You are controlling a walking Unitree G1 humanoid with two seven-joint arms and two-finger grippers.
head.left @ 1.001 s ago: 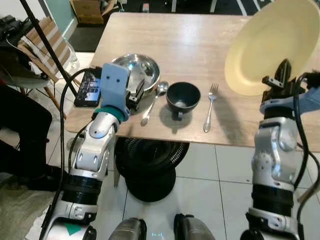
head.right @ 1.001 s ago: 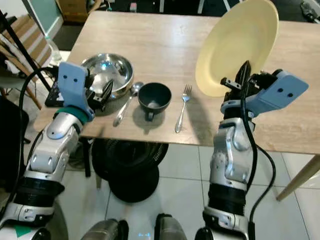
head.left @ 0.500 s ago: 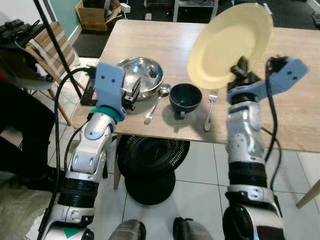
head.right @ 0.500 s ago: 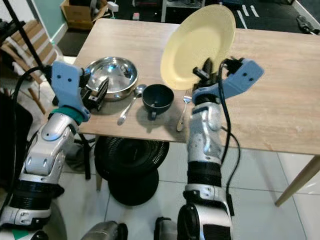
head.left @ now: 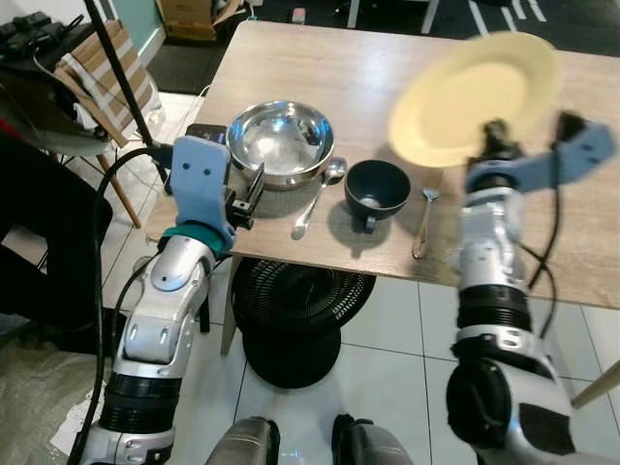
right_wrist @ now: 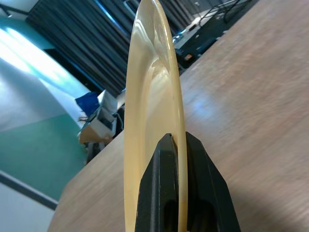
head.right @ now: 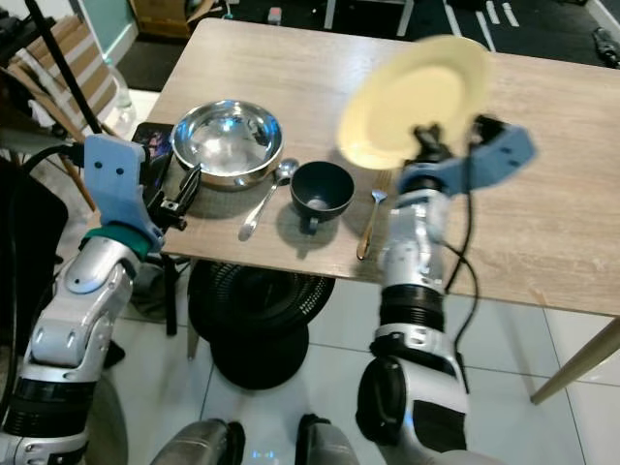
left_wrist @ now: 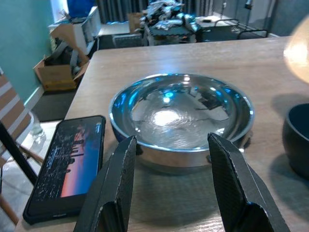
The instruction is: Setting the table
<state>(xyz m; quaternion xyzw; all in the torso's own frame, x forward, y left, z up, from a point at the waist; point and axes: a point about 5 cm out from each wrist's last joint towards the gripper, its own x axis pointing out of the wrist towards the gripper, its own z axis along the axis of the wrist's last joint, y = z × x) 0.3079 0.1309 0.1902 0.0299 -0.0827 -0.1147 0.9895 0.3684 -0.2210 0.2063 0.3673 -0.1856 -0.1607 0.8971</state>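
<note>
My right gripper (head.left: 496,134) is shut on the rim of a pale yellow plate (head.left: 473,97), held tilted in the air above the fork (head.left: 422,221); in the right wrist view the plate (right_wrist: 152,111) stands edge-on between the black fingers (right_wrist: 169,193). On the wooden table (head.left: 349,68) lie a steel bowl (head.left: 280,141), a spoon (head.left: 318,186), a dark cup (head.left: 377,188) and the fork in a row. My left gripper (left_wrist: 169,188) is open, low at the table's near left edge, facing the steel bowl (left_wrist: 181,113).
A black phone (left_wrist: 67,162) lies beside the steel bowl at the table's left edge. A black fan (head.left: 295,315) stands on the tiled floor under the table. A folding chair (head.left: 87,77) and a dark tripod leg are to the left.
My right arm has swung the plate to the left, from the right of the fork to above it. The camera view has shifted. The left gripper stays by the bowl.
</note>
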